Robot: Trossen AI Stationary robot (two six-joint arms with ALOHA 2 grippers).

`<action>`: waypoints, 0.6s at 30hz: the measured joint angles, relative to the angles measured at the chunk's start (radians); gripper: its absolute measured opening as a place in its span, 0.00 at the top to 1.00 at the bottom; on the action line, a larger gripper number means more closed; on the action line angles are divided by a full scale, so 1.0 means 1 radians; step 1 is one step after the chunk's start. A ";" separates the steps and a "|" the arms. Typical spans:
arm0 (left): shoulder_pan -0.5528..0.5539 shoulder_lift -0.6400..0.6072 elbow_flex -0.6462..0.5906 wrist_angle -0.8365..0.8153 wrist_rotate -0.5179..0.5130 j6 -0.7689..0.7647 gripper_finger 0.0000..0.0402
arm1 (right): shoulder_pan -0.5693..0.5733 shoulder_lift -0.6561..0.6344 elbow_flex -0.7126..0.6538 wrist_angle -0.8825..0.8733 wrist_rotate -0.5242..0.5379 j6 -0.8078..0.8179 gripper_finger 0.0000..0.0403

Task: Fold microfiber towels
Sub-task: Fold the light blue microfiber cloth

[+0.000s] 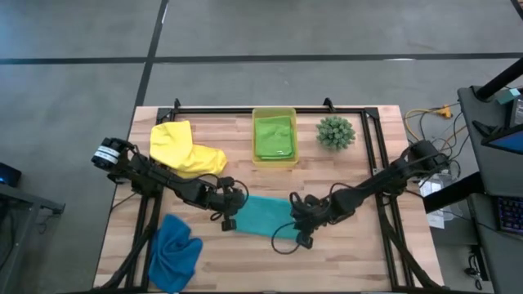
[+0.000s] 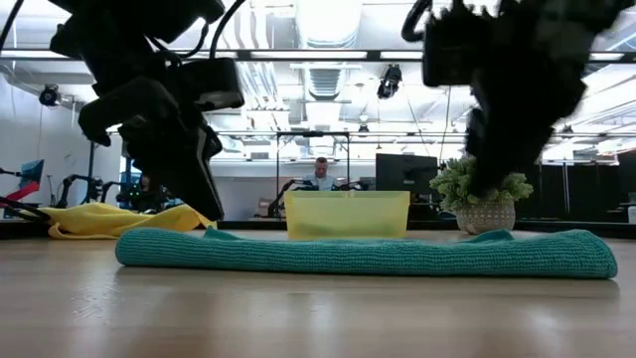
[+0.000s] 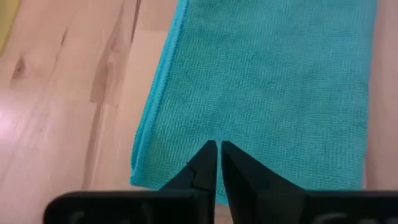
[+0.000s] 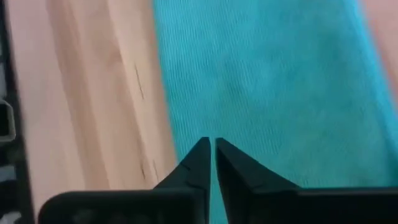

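- Four towels on table (image 1: 343,261): teal towel (image 1: 263,215) folded flat in a band near the middle, just in front of bin (image 1: 274,161).
- Lime towel (image 1: 274,137) folded inside bin, at table's far edge.
- Yellow towel (image 1: 185,149) bunched loosely left of bin, near far-left corner.
- Blue towel (image 1: 174,252) crumpled well to the front-left of bin, by near edge.
- Plant (image 1: 335,131) just right of bin, clear of all towels.
- Left gripper (image 1: 228,220) over left end of teal towel, front-left of bin; fingers (image 3: 202,168) pressed together, tips over cloth close to its folded edge, pinching nothing visible.
- Right gripper (image 1: 303,238) over right end of teal towel, front-right of bin; fingers (image 4: 193,168) pressed together above cloth beside its edge, nothing between them.
- Seen level from table height: teal towel a low, even strip across the front, bin and plant behind it, yellow towel off to bin's left.
- Person (image 2: 320,174) seated in room well behind bin.
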 joint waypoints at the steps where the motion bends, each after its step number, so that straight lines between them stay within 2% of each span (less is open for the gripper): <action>1: 0.000 0.000 0.000 0.002 0.000 0.000 0.98 | 0.004 0.014 0.000 -0.019 -0.001 0.010 0.97; 10: -0.008 0.086 -0.002 0.036 0.084 -0.139 1.00 | 0.004 0.113 0.005 -0.109 0.031 0.089 0.98; 14: -0.013 0.117 0.004 0.073 0.183 -0.224 1.00 | -0.003 0.109 0.004 -0.138 0.093 0.078 0.98; 18: -0.038 0.130 0.000 0.178 0.254 -0.235 1.00 | -0.035 0.104 0.003 -0.187 0.113 0.030 0.98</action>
